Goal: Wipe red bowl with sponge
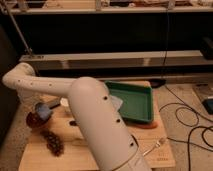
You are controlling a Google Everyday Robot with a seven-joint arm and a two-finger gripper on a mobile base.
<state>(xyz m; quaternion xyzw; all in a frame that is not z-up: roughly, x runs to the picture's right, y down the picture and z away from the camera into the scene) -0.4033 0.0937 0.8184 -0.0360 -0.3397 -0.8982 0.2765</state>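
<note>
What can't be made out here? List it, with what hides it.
Camera view:
Gripper at the red bowl, by the sponge: whether it holds the sponge, too small to tell.
Green tray: left corner behind the arm.
Dark cluster on the table: too small to name.

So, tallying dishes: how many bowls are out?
1: the red bowl at the table's left edge, with the sponge and gripper at it. The arm may hide more.

Cannot make out the gripper (46, 108) clearly above the red bowl (34, 120) at the worktop (37, 156) left edge, nor the green tray (135, 102) left end behind the arm (95, 117), itself cut off below.
</note>
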